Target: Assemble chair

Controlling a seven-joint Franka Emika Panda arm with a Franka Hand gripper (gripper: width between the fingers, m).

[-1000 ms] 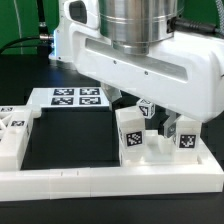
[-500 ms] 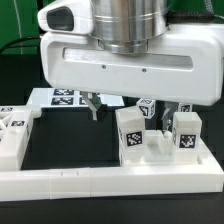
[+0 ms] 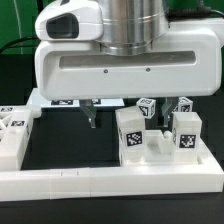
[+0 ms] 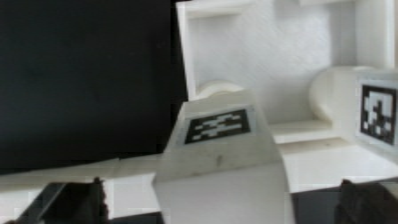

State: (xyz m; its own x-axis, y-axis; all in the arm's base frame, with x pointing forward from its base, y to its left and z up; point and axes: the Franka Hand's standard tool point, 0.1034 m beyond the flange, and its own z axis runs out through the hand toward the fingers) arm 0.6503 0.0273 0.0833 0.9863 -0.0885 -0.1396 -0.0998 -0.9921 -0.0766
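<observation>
The chair parts are white blocks with black-and-white tags. Two upright tagged blocks [image 3: 130, 140] [image 3: 186, 136] stand on a white base at the exterior view's right, with two small tagged cubes [image 3: 147, 107] [image 3: 183, 103] behind them. My gripper [image 3: 130, 116] is open and hangs over the nearer upright block; one finger [image 3: 92, 114] shows to the exterior view's left of it and the other to its right. In the wrist view the tagged block [image 4: 221, 125] stands between the two fingertips of my gripper [image 4: 222, 205], with a gap on each side. More tagged white parts [image 3: 14, 135] lie at the left.
The long white L-shaped border rail [image 3: 100, 183] runs along the front. The marker board [image 3: 60, 100] lies at the back, mostly hidden by my hand. Black table surface [image 3: 70, 140] lies between the left parts and the upright blocks.
My hand has moved toward the exterior view's left, keeping the open fingers on either side of the nearer upright block. The parts have not moved.
</observation>
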